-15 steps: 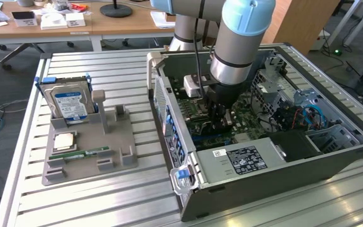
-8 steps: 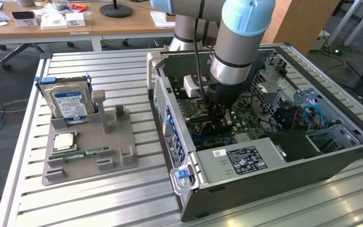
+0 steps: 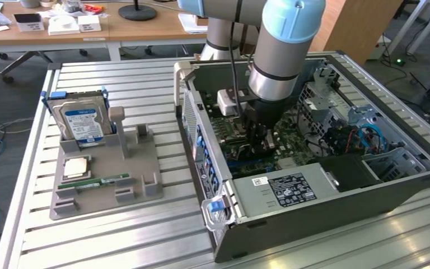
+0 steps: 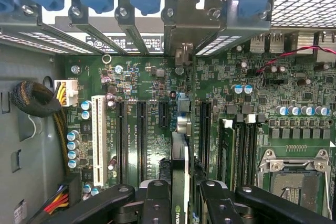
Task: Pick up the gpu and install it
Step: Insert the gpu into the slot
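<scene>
Pincer (image 4: 182,200) tight on edge-on gpu (image 4: 179,163), inside open case (image 3: 312,224), slim gaps beside neighbouring motherboard slots (image 4: 140,140)

The gpu (image 4: 179,177) shows edge-on, its near end cut off.

The word NVIDIA is showing on the gpu (image 4: 179,188) edge, above the motherboard (image 4: 131,77); print on the motherboard itself is reading too small.

The exterior view looks steeply down, from further off, on the open computer case (image 3: 312,216); the wrist view faces straight down, close above its motherboard (image 4: 149,80), which both views share.
</scene>
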`<state>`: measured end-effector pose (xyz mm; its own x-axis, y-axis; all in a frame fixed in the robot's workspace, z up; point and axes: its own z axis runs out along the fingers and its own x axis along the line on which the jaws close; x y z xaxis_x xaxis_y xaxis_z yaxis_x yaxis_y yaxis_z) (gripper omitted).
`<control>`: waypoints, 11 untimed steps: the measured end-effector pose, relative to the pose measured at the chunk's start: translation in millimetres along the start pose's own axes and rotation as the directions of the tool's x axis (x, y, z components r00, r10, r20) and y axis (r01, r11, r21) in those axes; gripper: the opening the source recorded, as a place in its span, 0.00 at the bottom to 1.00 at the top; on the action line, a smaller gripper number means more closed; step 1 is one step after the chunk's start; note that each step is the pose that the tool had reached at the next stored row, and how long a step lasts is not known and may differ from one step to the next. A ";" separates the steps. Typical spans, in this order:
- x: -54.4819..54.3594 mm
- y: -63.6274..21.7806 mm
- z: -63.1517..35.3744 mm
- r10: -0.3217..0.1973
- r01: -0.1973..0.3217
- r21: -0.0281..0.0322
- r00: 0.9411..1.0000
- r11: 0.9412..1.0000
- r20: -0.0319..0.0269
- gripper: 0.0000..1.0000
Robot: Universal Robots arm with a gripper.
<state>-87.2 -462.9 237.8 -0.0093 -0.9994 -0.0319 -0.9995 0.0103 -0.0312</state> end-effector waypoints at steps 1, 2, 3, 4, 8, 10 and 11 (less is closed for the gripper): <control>0.0 0.1 0.0 0.000 0.000 0.000 1.000 1.000 0.000 0.26; 0.0 0.2 0.1 -0.001 0.001 0.001 1.000 1.000 0.000 0.26; 0.0 0.3 0.0 -0.001 0.001 0.001 1.000 1.000 0.000 0.26; 0.0 0.4 0.0 -0.001 0.001 0.001 1.000 1.000 0.000 0.26; 0.0 0.5 0.0 -0.002 0.002 0.001 1.000 1.000 0.000 0.26; 0.0 0.6 0.0 -0.002 0.002 0.001 1.000 1.000 0.000 0.26; 0.0 0.6 0.0 -0.002 0.002 0.001 1.000 1.000 0.000 0.26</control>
<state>-87.9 -463.0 237.8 -0.0071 -0.9995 -0.0318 -0.9995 0.0081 -0.0321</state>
